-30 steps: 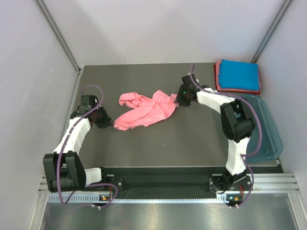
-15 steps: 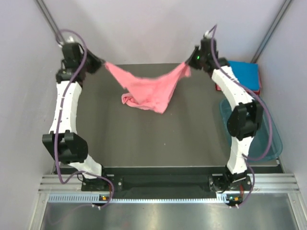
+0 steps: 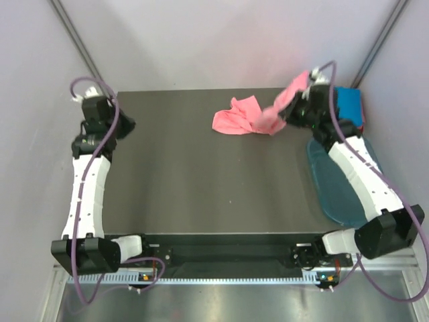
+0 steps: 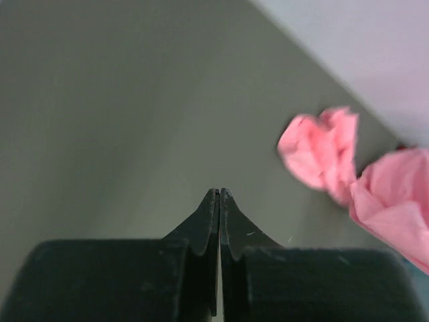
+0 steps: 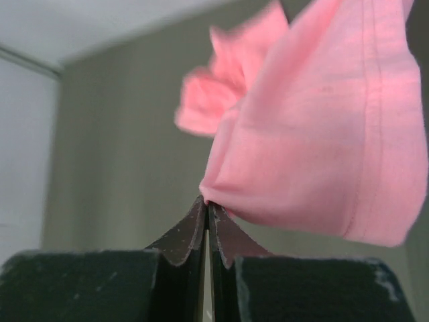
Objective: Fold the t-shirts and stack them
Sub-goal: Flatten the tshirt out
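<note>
1. The dark grey table (image 3: 188, 181) is the biggest thing here. My two arms reach out over it from the near edge.
2. The see-through teal tub (image 3: 332, 191) sits at the right side of the table. My right arm passes over it.
3. The salmon-pink t-shirt (image 3: 242, 119) is at the far right part of the table. It is not folded. Most of it lies in a crumpled heap on the table. One end is lifted up off the table toward my right gripper and looks blurry from above.
4. The bright blue t-shirt (image 3: 348, 102) lies folded flat in the far right corner. It is just behind my right wrist, which hides part of it.
5. My right gripper (image 5: 206, 205) is squeezed tight on an edge of the salmon-pink t-shirt. The cloth hangs out above my two dark fingertips.
6. My left gripper (image 4: 219, 195) is pressed together with nothing in it. It is up over the far left part of the table, well apart from the salmon-pink t-shirt.
</note>
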